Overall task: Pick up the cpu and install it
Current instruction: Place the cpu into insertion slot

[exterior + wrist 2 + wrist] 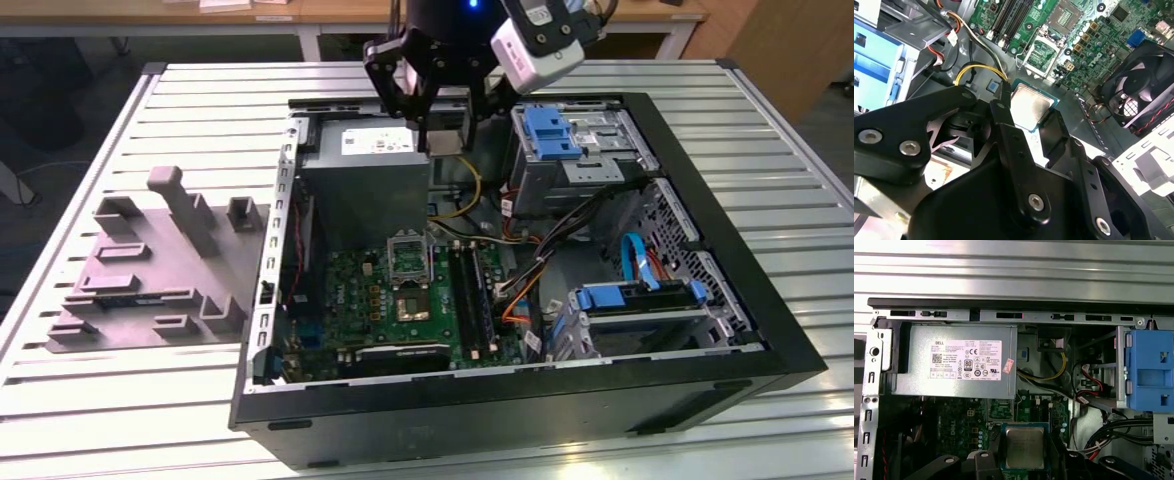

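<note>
Gripper [449, 128] hangs over far end of the open PC case [534, 402], fingers clamped on the cpu [1025, 447] (silvery top up), just off the grey pwr supply [363, 170] toward the exterior view's right, above the green board [390, 305].

Arm [447, 30] cut off by the exterior view's top edge; surface [120, 420] runs off the picture's edges. There the end effector [438, 118] blocks part of the power supply's [360, 175] top. Second wrist view — near part of the cpu [1030, 102] is hidden behind the fingers [1006, 130] clamped on it; fan [1141, 85] and blue drive cage [874, 60] both cropped by the picture's edges. First wrist view — the fingers run off frame, blue drive cage cropped, power supply covers part of the green board [954, 427].
</note>
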Robot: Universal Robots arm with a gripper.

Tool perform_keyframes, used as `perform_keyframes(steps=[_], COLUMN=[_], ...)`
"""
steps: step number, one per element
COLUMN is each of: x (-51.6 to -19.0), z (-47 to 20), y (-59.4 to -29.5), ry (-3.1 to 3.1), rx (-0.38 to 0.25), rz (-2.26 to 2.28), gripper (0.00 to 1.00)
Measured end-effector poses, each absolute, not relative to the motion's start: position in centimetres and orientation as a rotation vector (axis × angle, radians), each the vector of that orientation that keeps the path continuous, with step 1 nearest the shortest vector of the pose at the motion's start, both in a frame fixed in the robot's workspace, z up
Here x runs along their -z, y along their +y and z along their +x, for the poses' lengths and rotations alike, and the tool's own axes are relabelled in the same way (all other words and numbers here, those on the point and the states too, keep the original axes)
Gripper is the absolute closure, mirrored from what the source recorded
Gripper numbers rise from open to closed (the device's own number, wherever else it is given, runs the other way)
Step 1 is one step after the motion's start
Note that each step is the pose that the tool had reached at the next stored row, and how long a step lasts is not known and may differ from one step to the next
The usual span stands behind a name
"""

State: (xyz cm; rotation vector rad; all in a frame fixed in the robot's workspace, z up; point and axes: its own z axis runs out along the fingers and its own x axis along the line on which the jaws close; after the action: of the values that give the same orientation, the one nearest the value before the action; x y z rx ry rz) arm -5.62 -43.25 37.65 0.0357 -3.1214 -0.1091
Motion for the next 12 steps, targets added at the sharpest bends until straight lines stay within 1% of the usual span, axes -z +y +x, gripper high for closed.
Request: perform_keyframes(steps=[12], x=[-36.96], z=[-5.61], y=[-44.14], ry=[-3.122], rx=[0.109], rz=[0.036], gripper=[0.53])
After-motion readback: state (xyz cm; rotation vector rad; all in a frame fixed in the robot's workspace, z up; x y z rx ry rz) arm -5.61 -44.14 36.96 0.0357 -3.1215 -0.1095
